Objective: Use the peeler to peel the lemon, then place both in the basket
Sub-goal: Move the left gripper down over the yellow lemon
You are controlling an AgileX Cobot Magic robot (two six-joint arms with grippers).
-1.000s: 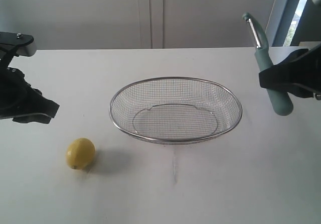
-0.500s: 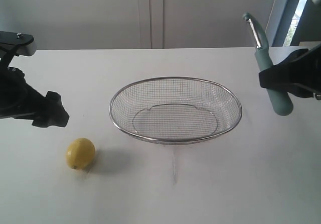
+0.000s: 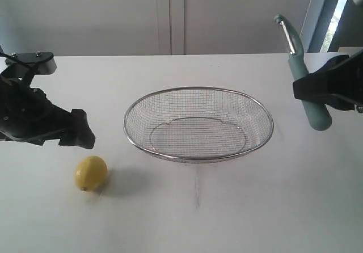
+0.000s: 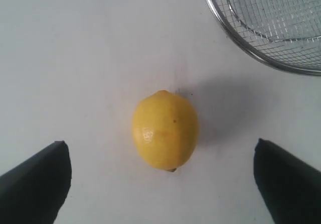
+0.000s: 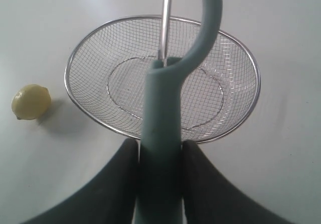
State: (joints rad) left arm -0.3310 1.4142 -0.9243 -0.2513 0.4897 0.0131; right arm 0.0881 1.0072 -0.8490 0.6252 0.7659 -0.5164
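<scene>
Barely started: clamping peeler point(image 5: 159, 123) in right fingers point(image 5: 113, 184), poising wide-open left fingers point(image 4: 37, 181) over unpeeled lemon point(image 4: 165, 130) on surface point(image 3: 255, 207); yet to grasp, peel, load empty basket point(image 3: 198, 159).

Exterior view raised, wide, left wrist close above lemon point(image 4: 165, 130), right wrist overlooking basket point(image 5: 95, 53), lemon shared

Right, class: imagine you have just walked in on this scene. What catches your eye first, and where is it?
The wide wire-mesh basket draws the eye first, empty in the middle of the white table. Next comes the bright yellow lemon, lying on the table off the basket's front left, with the left tool open close by it. At the right, the right tool holds the teal peeler upright in the air.
</scene>
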